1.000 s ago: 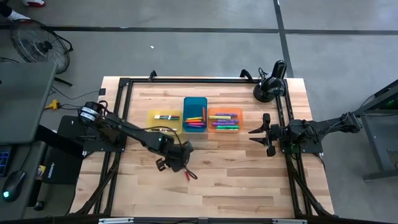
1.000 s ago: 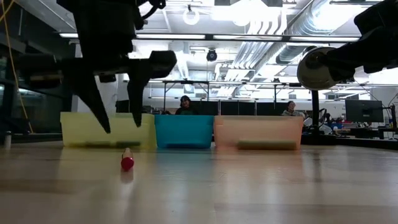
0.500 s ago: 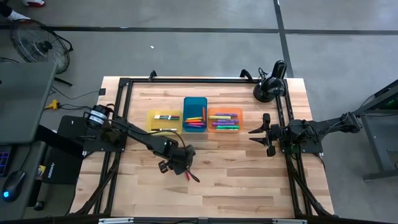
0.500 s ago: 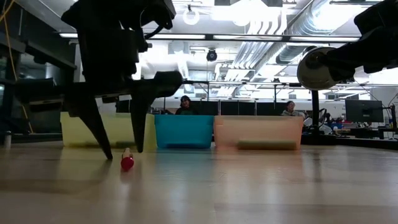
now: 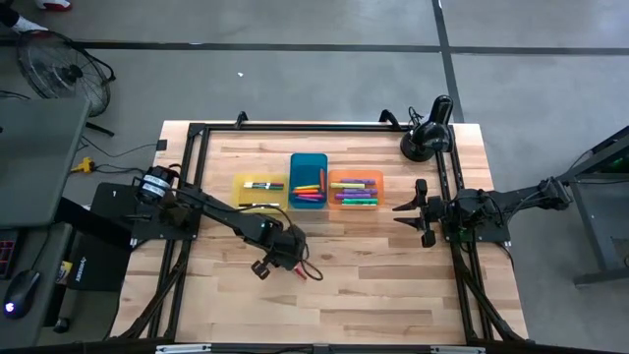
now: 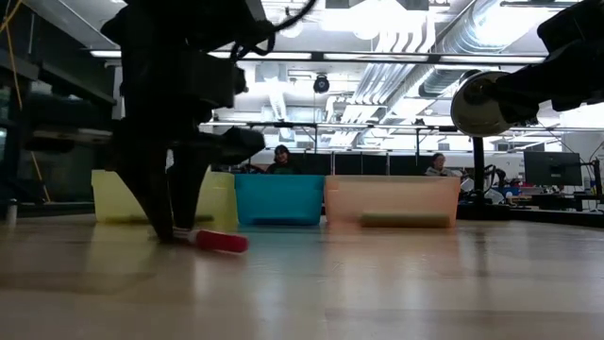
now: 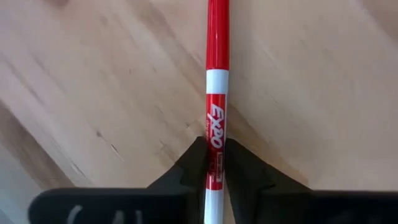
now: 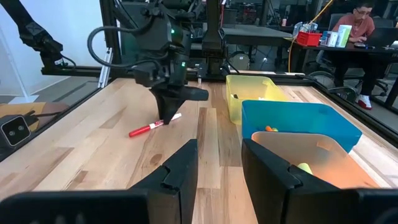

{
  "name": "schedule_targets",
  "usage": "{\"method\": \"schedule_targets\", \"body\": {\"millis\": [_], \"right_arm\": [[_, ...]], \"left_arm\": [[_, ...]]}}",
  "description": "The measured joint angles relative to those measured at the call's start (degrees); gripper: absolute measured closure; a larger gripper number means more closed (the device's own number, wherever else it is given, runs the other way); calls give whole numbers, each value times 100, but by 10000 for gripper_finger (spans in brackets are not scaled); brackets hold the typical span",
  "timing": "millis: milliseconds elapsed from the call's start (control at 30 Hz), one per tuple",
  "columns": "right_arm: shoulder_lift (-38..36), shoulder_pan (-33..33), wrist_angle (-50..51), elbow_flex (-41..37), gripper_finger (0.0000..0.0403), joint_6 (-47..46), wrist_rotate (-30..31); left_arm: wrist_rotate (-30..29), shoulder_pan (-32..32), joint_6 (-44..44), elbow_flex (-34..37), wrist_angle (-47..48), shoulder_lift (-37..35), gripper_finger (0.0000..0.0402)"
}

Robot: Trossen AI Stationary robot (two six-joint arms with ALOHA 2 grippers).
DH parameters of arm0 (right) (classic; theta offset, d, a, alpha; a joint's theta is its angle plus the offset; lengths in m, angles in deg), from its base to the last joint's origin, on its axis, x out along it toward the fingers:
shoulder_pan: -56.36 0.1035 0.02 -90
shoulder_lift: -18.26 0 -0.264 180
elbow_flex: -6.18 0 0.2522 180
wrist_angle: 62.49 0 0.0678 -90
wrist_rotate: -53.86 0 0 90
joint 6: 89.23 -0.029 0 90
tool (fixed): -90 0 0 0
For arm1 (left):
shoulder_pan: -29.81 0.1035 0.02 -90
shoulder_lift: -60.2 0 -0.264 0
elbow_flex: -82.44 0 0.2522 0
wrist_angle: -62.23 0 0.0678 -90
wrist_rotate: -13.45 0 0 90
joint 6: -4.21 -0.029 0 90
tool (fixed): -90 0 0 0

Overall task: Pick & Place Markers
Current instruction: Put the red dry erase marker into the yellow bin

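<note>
A red marker with a white band lies on the wooden table in front of the trays; it also shows in the high view. My left gripper stands over it, shut on it. More markers lie in the yellow tray, the blue tray and the orange tray. At the table's right edge my right gripper waits, held level, its fingers apart with nothing between them. My left gripper pinches the marker's red barrel between its two fingers, toward the end away from the red cap. The fingers come steeply from above and lie across the marker. The marker lies low along the table, its red end on the wood.
The three trays stand side by side at the middle of the table's far half. A black lamp-like stand sits at the far right corner. A black frame runs round the table. Bare wood lies near the front edge.
My left gripper has come down onto the table, rolled about its own axis and shut on the red marker. The marker, which lay with its red end toward the near edge, has swung round on the table and now lies sideways.
</note>
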Motion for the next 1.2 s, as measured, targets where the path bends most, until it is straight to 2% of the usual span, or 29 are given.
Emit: {"method": "schedule_targets", "body": {"millis": [167, 433, 633, 833, 1100, 1200], "right_arm": [[0, -2, 0, 0, 290, 1, 0], [0, -1, 0, 0, 290, 0, 1], [0, -2, 2, 0, 290, 1, 0], [0, -1, 2, 0, 290, 0, 0], [0, -2, 2, 0, 290, 0, 2], [0, 1, 2, 0, 290, 2, 2]], "left_arm": [[310, -1, 1394, 3, 10, 4, 371], [198, -23, 2571, 28, -248, 10, 372], [17, -33, 2672, 39, -1019, 28, 382], [-90, -32, 2581, 42, -1191, -113, 387], [-533, -34, 2429, 39, -955, -964, 387], [-1006, -37, 2411, 34, -556, -1496, 387]]}}
